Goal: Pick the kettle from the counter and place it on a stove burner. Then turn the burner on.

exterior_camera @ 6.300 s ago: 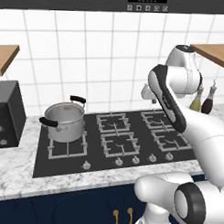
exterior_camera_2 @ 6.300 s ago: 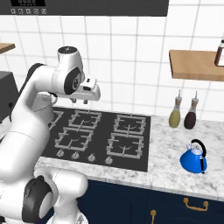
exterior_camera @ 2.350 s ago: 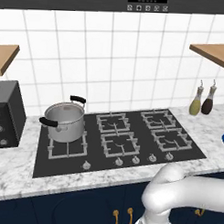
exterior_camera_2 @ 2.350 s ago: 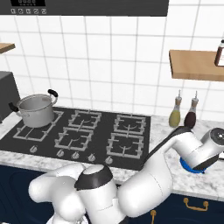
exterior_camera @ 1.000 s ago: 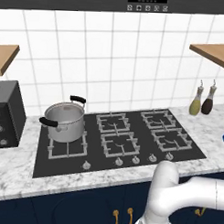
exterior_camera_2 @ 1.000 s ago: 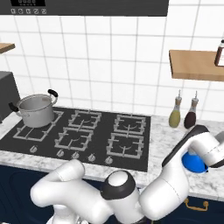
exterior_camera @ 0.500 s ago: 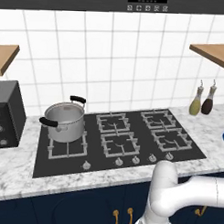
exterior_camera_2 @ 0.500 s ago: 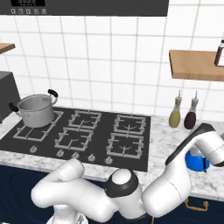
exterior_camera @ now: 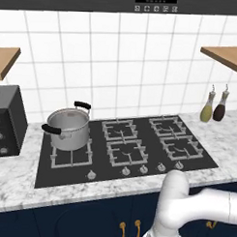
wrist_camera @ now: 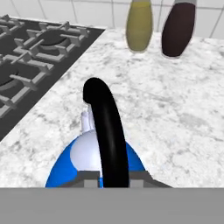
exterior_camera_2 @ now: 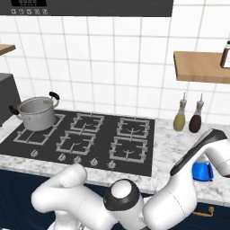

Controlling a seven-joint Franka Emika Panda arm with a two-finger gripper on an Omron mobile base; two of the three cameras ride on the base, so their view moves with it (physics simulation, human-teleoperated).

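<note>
The kettle (wrist_camera: 98, 159) is seen directly beneath the tool (wrist_camera: 111, 177) in the hand view, standing on the marble worktop (wrist_camera: 175, 113) to the right of the cooktop (wrist_camera: 30, 52). Its black handle (wrist_camera: 107, 131) arches up toward the camera and runs away from the lens, so its long axis lies between the two fingers (wrist_camera: 89, 176), which show as grey stubs flanking the handle's near end. The fingers are apart, one either side of the handle; whether they already press on it cannot be told.

In the right base view the kettle (exterior_camera_2: 203, 170) is partly hidden by the white forearm and wrist, on the worktop (exterior_camera_2: 166, 148) near its front edge, below the two bottles (exterior_camera_2: 179, 117).

Judgement: the grasp appears to be the step in hand. The handle is centred in the finger gap, so closing should catch it without sideways correction.

The relation that governs the move after that: the burners lie to the left of the kettle. The nearest burner (exterior_camera_2: 129, 150) is the front right one, across a strip of bare marble. The pot (exterior_camera_2: 35, 112) occupies the far left burner, well apart, so no conflict is expected. A lift clear of the grates would be needed before the leftward carry.
</note>
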